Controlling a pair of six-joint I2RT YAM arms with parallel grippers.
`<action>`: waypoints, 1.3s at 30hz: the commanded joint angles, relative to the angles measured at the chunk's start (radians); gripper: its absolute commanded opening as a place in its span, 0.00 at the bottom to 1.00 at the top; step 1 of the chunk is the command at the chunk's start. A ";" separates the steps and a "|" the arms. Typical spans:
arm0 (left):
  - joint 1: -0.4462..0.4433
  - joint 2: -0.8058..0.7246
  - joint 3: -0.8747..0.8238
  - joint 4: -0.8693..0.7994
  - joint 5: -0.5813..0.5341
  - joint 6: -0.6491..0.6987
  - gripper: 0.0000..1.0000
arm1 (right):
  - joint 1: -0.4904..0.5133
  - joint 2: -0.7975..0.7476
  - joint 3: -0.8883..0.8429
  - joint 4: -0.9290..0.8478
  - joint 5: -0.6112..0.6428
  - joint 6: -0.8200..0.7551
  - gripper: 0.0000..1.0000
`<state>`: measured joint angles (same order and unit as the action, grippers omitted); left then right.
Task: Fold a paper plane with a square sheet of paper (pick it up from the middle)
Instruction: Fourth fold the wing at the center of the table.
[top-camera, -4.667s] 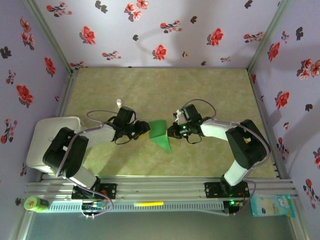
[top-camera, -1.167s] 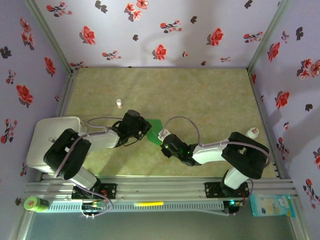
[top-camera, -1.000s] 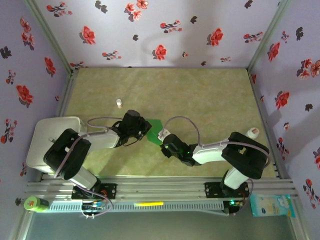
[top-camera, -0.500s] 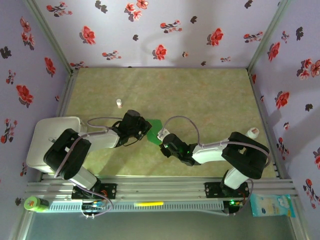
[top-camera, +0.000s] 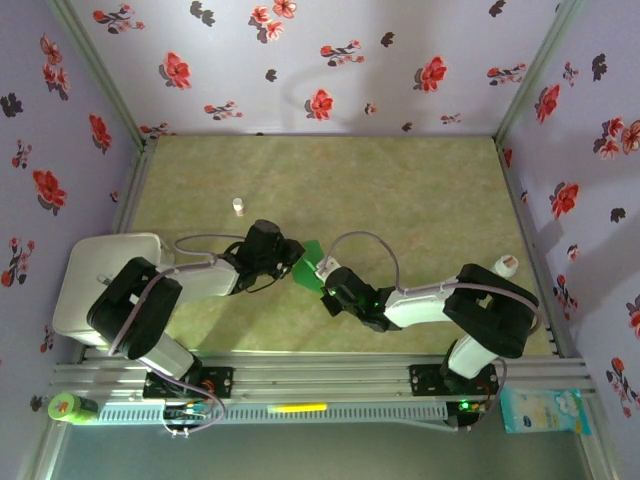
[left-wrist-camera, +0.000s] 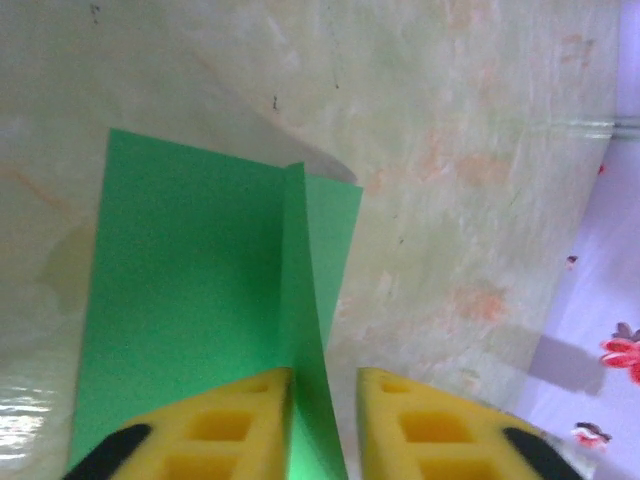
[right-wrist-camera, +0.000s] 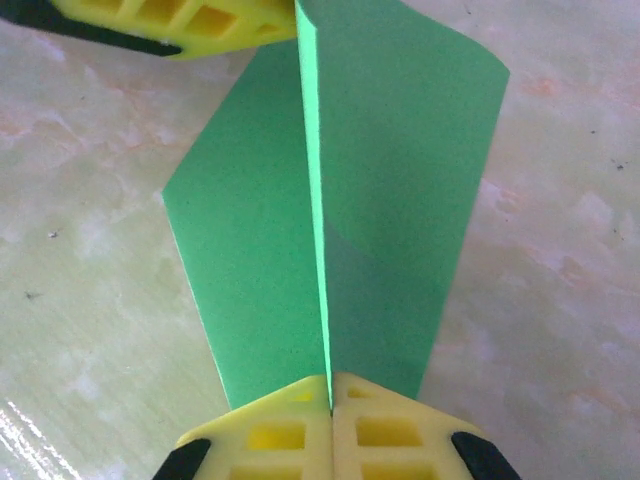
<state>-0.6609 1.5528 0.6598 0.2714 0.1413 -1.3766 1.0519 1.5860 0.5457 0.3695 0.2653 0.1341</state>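
Now, far left: smooth white box (top-camera: 100, 275) with rounded corners, beside the left arm's base.
bottle: tiny white cylinder (top-camera: 238, 206), upright on the table, well apart from the paper.
left gripper: (left-wrist-camera: 323, 380) yellow fingers with square hollow cells and black trim. Jaws stand narrowly apart. The paper's raised fold rises in the gap and touches one finger's inner face, not pinched.
square sheet of paper: (top-camera: 308, 268) thin, matte, bright green, mid-table between the two grippers. It is creased, and one sharp ridge stands upright. The flaps on either side slope down to the table: one narrow and pointed, the other a wider panel with a slanted far edge.
right gripper: (right-wrist-camera: 330, 385) same yellow celled fingers, pressed together on the near end of the upright ridge, holding the paper.
table: (top-camera: 400, 190) glossy, mottled pale green-beige with faint orange blotches. It reflects light near the grippers.
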 joint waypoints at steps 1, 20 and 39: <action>0.022 -0.061 0.031 -0.068 -0.009 0.044 0.33 | -0.005 0.016 0.019 -0.006 -0.010 0.038 0.02; 0.060 -0.182 0.010 -0.189 -0.051 0.104 0.38 | -0.150 0.074 0.059 0.012 -0.396 0.233 0.00; 0.064 -0.174 -0.010 -0.155 -0.032 0.125 0.27 | -0.247 0.143 0.116 0.038 -0.684 0.472 0.00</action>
<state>-0.6052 1.3834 0.6662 0.0967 0.1120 -1.2865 0.8249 1.7077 0.6403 0.3798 -0.3523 0.5442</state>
